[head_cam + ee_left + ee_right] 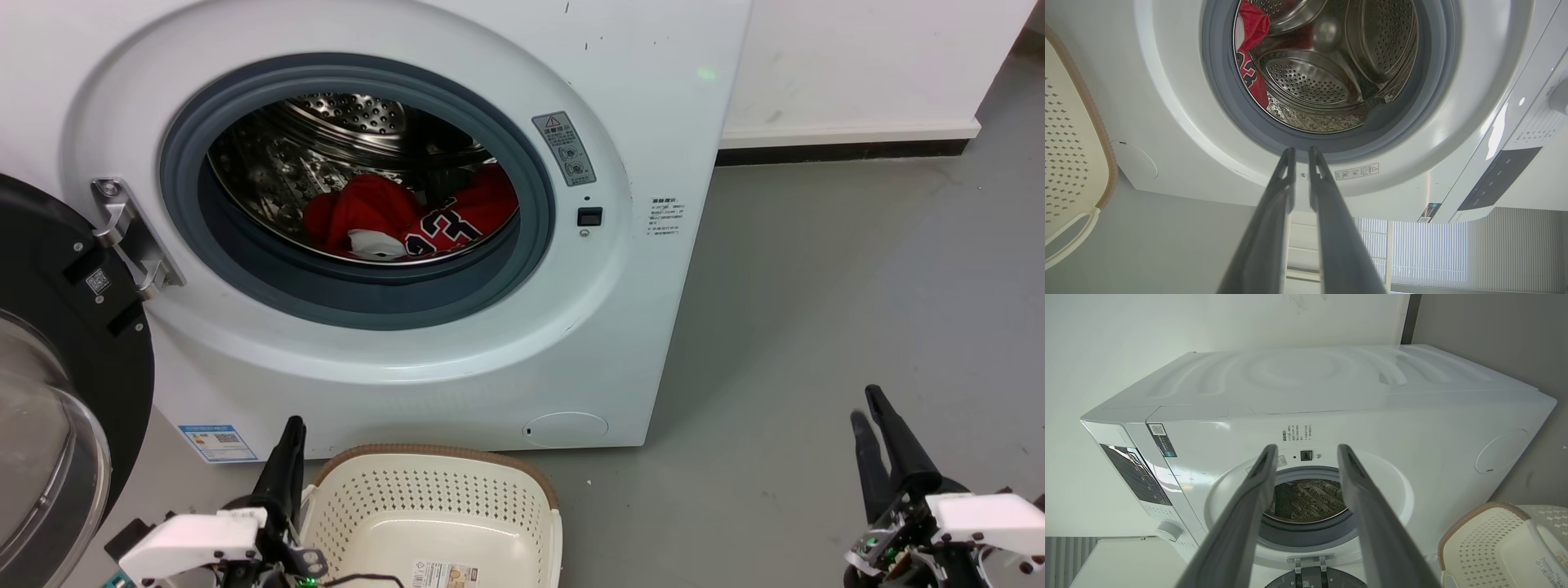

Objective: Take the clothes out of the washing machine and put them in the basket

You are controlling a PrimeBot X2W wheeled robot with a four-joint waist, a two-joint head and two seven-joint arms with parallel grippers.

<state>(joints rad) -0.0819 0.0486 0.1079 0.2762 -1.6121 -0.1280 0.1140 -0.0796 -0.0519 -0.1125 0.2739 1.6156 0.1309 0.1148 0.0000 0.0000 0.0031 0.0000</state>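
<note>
The left pincer [1300, 153], narrow and empty, hangs just beside the basket [441, 451]. Beyond, the clothes [384, 208] lie heaped low inside the washing machine [490, 367]. They are likely soft, light and limp, so pinch a raised fold. The right pincer [1306, 449] stands wide and empty.

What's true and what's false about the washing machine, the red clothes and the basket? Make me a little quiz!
The black-framed glass door of the large white front-loading washing machine stands open. True.
The soft red fabric clothes lie in the low cream plastic basket. False: they lie in the perforated steel drum.
The basket sits on the grey floor before the machine. True.
The right gripper clamps a garment. False: it is open, holding nothing.
</note>
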